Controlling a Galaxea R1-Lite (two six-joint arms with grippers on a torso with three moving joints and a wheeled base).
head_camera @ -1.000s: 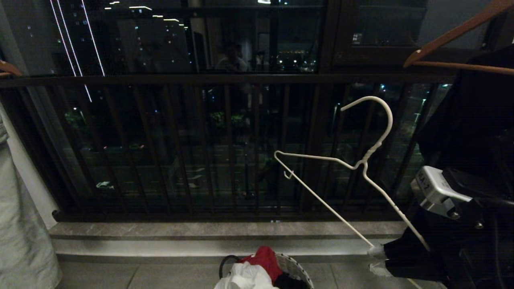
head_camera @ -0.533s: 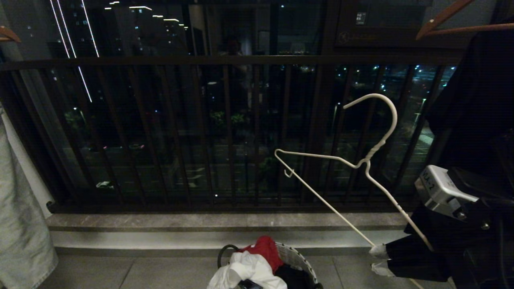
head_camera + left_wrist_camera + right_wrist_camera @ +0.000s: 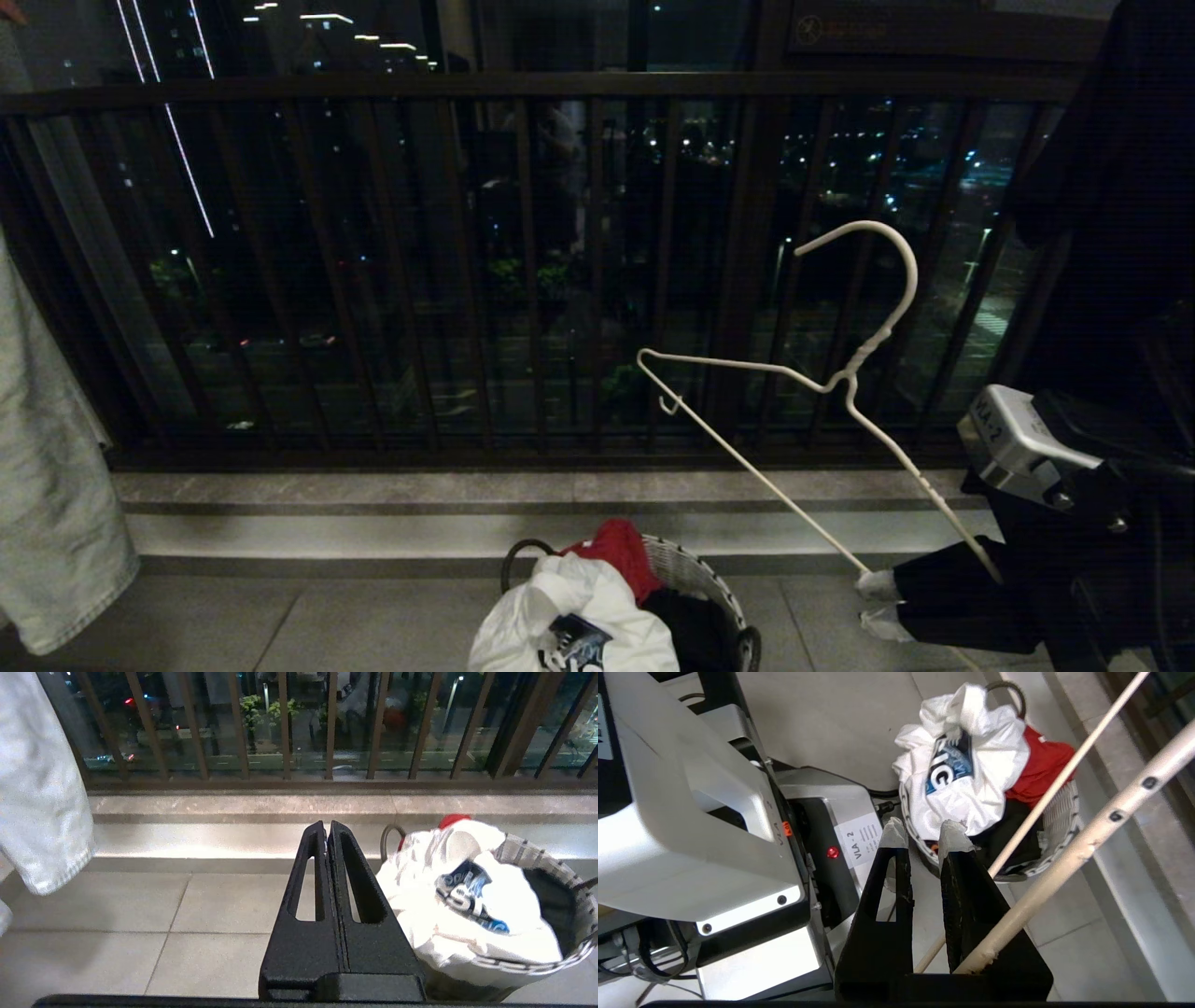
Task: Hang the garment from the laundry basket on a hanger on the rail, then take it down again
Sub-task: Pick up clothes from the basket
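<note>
The white wire hanger sticks up and to the left from my right gripper, which is shut on its lower corner at the lower right of the head view. In the right wrist view the hanger crosses the gripper near the base of its fingers. The garment, white with a dark blue print, lies crumpled on top of the laundry basket on the floor. My left gripper is shut and empty, just left of the garment and basket. The rail is out of view.
A dark balcony railing stands behind a stone step. Pale denim hangs at the left, a black garment at the right. Red cloth lies in the basket. My own base is close beside the basket.
The whole head view has tipped downward: railing and step shifted up, the wooden hangers left the top edge, more of the basket shows. The hanger stays in my right gripper.
</note>
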